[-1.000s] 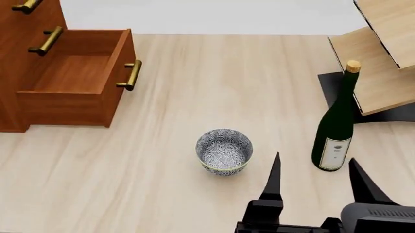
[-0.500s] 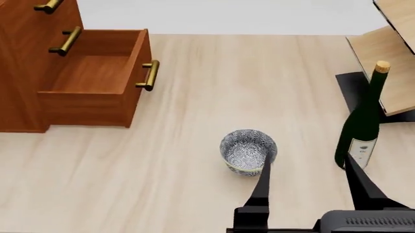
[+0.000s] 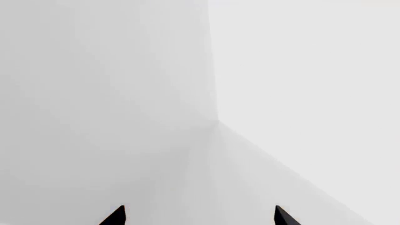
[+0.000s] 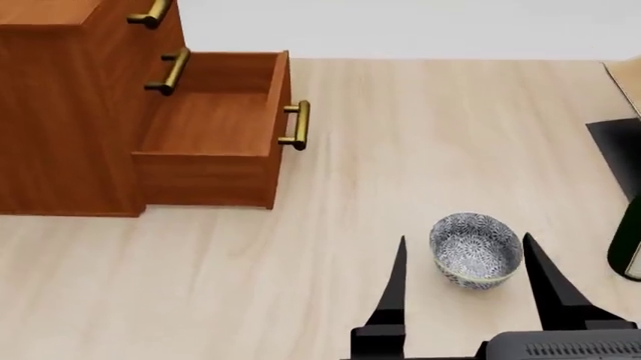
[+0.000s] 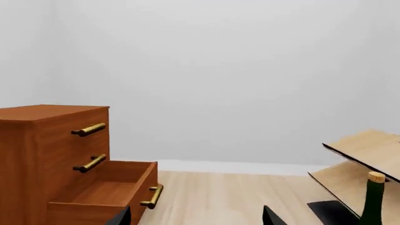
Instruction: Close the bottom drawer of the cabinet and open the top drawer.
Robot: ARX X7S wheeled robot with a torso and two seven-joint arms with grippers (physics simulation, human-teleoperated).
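Pale wood-grain flooring [image 4: 300,285] fills most of my head view, meeting a plain light-grey wall [image 4: 401,26] along the 12 o'clock edge.

Cabinet [image 4: 60,112]: reddish-brown, boxy, standing on the floor at 10 o'clock in my head view. My right wrist camera shows it from the front, with three stacked drawers and brass bar handles.

Top drawer [image 5: 93,124]: pushed in flush with the cabinet face, its handle [image 4: 152,13] seen at the 12 o'clock edge of the head view.

Middle drawer [image 5: 93,157]: likewise flush, directly below the top one.

Bottom drawer [image 4: 215,124]: pulled well out toward 3 o'clock, a shallow open box. Only bare wooden floor and walls show inside it; I see nothing lying in it. Its handle [image 4: 296,126] sits on the outer face.

Bowl [image 4: 476,249]: small, blue-and-white patterned, upright on the floor at about 5 o'clock, well apart from the cabinet. Its visible interior shows only the pattern.

Right claw [image 4: 463,289]: at 6 o'clock in the head view, its two dark fingers spread wide and gripping nothing; the bowl appears between the fingertips [image 4: 400,251].

Left claw [image 3: 198,216]: only two dark fingertips show in my left wrist view, set far apart, with blank grey wall and a room corner beyond them.

Green bottle [image 5: 373,199]: cork-topped, at the 3 o'clock edge, beside pale tilted wooden boards [image 5: 368,150] on a dark base [image 4: 616,146].
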